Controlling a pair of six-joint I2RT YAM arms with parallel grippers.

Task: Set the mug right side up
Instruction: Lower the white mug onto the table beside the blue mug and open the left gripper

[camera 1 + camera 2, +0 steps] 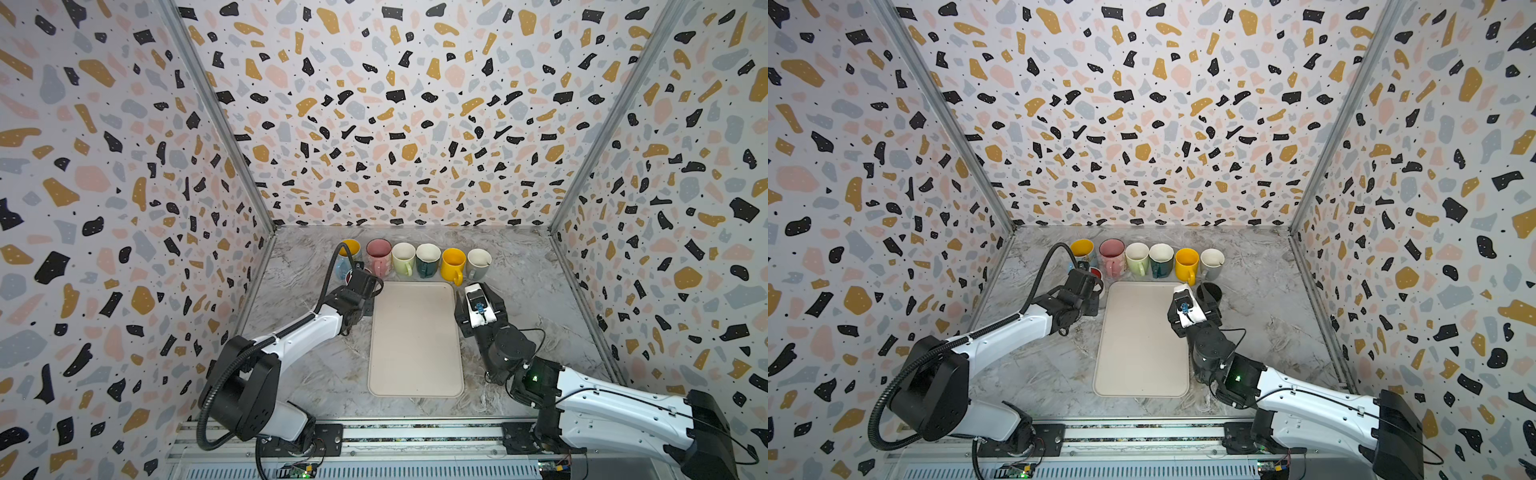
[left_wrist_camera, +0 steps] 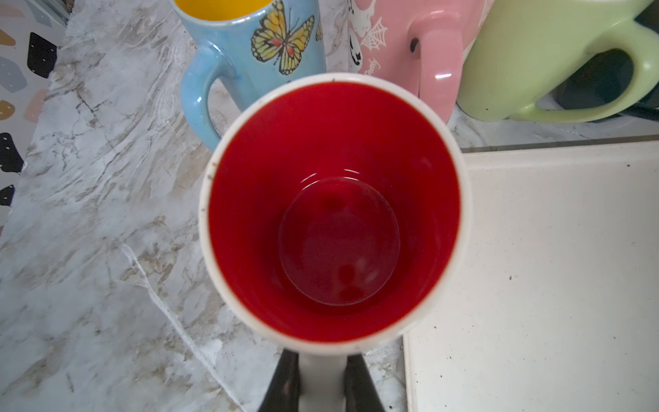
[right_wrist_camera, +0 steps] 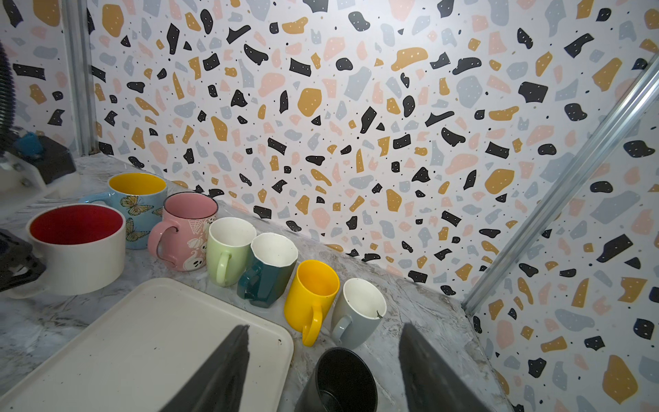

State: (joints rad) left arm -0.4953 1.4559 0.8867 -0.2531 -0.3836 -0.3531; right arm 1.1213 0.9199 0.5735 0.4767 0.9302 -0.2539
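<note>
Left pincer (image 2: 322, 383) is clamped on the smooth white handle of the glossy red-lined mug (image 2: 335, 214), mouth-up just left of the matte cream tray's (image 1: 415, 353) far corner at mid-frame, so I judge a gentle release comes next, while right pincer (image 3: 325, 326) gapes above the round black mug (image 3: 342, 378), ceramic row (image 1: 403, 257) beyond.

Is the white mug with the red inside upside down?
No, the white mug shows its red inside through an opening that faces up.

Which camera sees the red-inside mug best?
The left wrist view: the red mug fills it, looking straight inside. The right wrist view shows its side; in both top views the left arm hides nearly all.
</note>
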